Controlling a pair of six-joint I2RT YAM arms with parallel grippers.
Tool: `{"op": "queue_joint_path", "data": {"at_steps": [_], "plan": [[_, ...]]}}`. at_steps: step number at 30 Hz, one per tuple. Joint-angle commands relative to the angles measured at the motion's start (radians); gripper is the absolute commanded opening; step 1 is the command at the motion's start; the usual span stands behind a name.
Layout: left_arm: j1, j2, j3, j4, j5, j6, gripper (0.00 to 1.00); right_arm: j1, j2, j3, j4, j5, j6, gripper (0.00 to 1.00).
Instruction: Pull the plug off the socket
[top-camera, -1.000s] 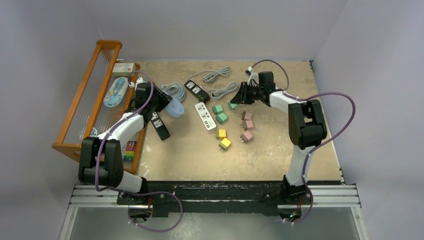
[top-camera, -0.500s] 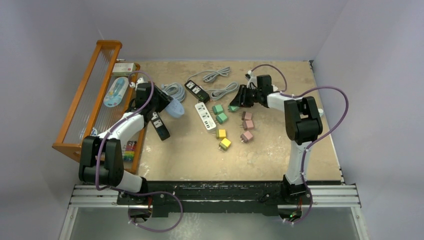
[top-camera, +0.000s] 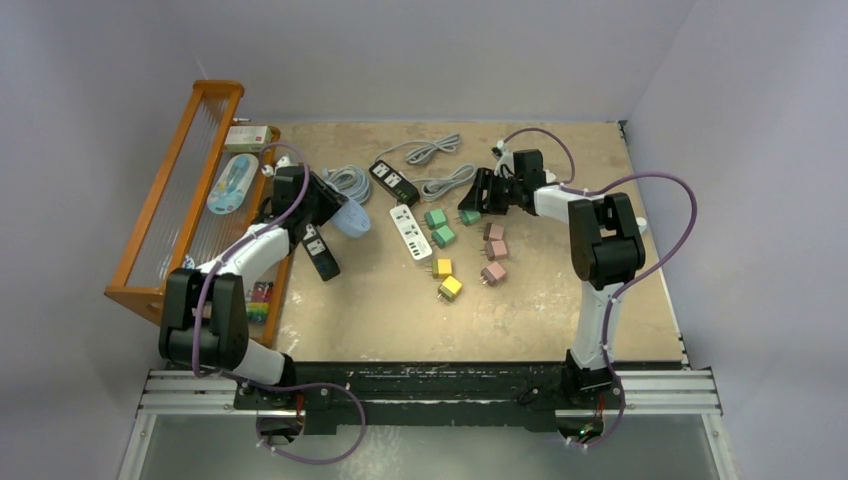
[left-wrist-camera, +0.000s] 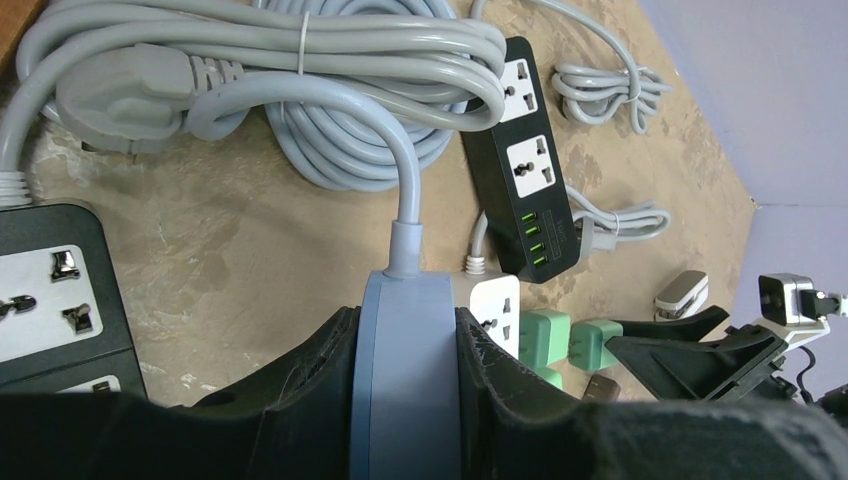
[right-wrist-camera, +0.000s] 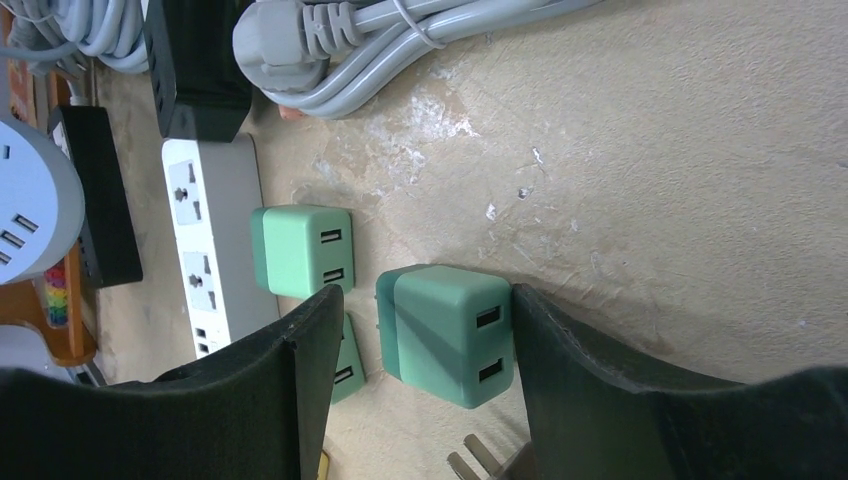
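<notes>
The right gripper (right-wrist-camera: 425, 300) stands with its jaws apart around a green USB charger plug (right-wrist-camera: 445, 335), which lies flat on the table (right-wrist-camera: 650, 150), plugged into nothing. There is a clear gap between the plug and one finger. On the other side the finger (right-wrist-camera: 590, 400) sits so close that contact cannot be judged. The plug's prong end is in shadow and its pins cannot be made out. Just beside it lies a second green charger (right-wrist-camera: 298, 250), next to the white power strip (right-wrist-camera: 205, 250). A third green charger (right-wrist-camera: 345, 372) is mostly hidden behind the finger. A pair of metal prongs (right-wrist-camera: 468, 466) is cut off at the bottom of the right wrist view, so their owner is unknown. Across the table, the left gripper (left-wrist-camera: 405, 345) is clamped on a round blue power hub (left-wrist-camera: 405, 410). The hub is seen edge-on, its lower part is buried between the pads, and its socket face is out of sight in that view. A grey cable (left-wrist-camera: 405, 190) rises from its rim into a bundled coil. A black power strip (left-wrist-camera: 530, 170) lies beyond, well apart from the hub.
</notes>
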Motion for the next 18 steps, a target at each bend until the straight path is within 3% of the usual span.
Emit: {"op": "queue_joint_path", "data": {"at_steps": [1, 18], "plan": [[0.007, 0.025, 0.033, 0.040, 0.014, 0.001, 0.00, 0.004, -0.044, 0.034, 0.023, 0.027, -0.013, 0.64], [-0.072, 0.104, 0.017, 0.041, 0.018, -0.017, 0.00, 0.053, -0.049, 0.047, 0.048, 0.007, 0.013, 0.64]]}}
